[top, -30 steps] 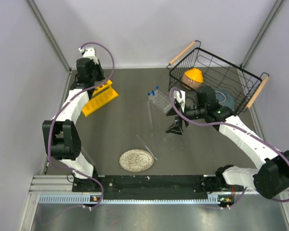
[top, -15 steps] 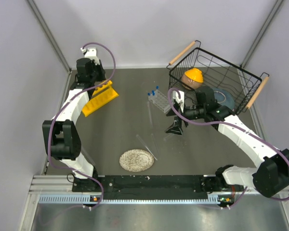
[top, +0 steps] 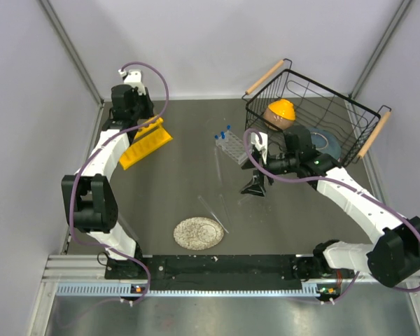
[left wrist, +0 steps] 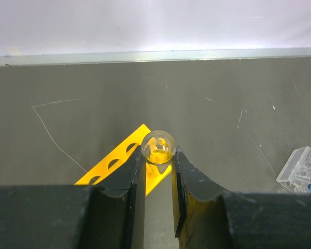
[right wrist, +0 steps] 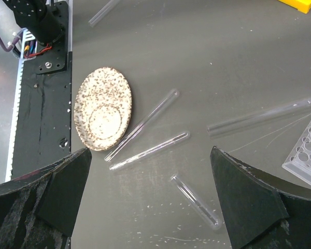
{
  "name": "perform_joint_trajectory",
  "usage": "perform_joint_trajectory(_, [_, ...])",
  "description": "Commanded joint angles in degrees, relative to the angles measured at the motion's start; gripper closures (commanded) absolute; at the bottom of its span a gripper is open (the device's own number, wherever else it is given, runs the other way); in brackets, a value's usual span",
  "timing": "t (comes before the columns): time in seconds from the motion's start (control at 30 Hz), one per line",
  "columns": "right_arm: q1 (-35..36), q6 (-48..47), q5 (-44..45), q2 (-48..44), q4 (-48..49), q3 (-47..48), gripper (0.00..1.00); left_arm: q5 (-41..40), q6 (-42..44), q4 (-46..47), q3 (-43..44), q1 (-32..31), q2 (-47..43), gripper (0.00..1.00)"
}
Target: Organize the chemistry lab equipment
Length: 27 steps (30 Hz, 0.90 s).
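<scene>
My left gripper [left wrist: 158,155] is shut on a clear test tube [left wrist: 158,148], which I see end-on, upright over one end of the yellow tube rack [left wrist: 114,163]. In the top view this gripper [top: 141,126] hangs at the far left above the rack [top: 145,143]. The right gripper [right wrist: 150,179] is open and holds nothing; it hovers over several loose test tubes lying flat, one short [right wrist: 196,201] and two long [right wrist: 149,151] [right wrist: 142,124]. Another tube [right wrist: 262,116] lies toward the small clear rack [right wrist: 308,155], which holds blue-capped vials [top: 225,131].
A black wire basket [top: 315,115] with an orange-topped item and dishes stands at the back right, behind the right arm. A round speckled disc [top: 198,233] lies near the front edge. One more tube [right wrist: 103,11] rests by the arm base rail.
</scene>
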Motion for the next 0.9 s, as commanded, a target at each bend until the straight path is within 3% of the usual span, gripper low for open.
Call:
perform_joint_trajectory(0.0, [0.6, -1.5, -0.75, 0.51, 0.29, 0.97, 0.01, 0.06, 1.15, 0.4, -0.52, 0.28, 0.62, 0.94])
perform_joint_trajectory(0.87, [0.6, -2.46, -0.22, 0.95, -0.42, 1.14, 0.01, -0.47, 3.87, 0.13, -0.78, -0.94, 7.74, 0.9])
